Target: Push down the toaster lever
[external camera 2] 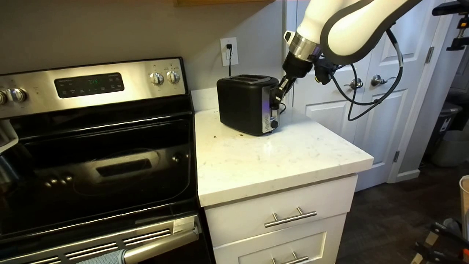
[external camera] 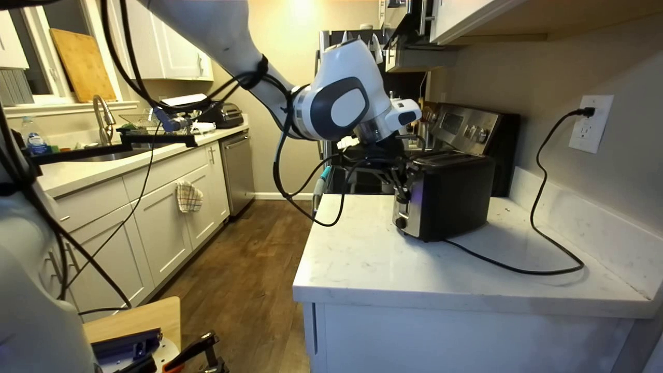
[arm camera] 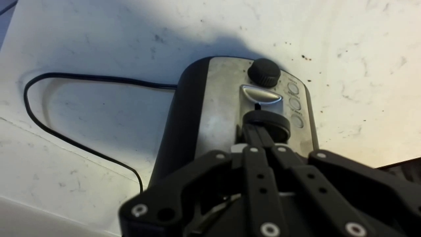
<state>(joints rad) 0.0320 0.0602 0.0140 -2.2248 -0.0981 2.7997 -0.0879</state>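
Gripper point(arm camera: 257, 130) pressed together, tips at the lever point(arm camera: 269, 117). Toaster point(arm camera: 218, 108) upright on counter point(external camera: 357, 259), cord point(arm camera: 144, 83) plugged into outlet point(external camera: 590, 129).

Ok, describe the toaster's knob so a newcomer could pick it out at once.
On the white countertop beside the stove stands a black toaster. Low on its silvery end panel, below the lever, sits the knob: black and ridged, unlike the single silvery half-moon piece above it.

The arm point(external camera: 228, 41) slopes down from above, wrist point(external camera 2: 303, 48) tilted! And look at that gripper point(arm camera: 258, 129): fingers point(arm camera: 252, 134) together side by side, slanting downward.
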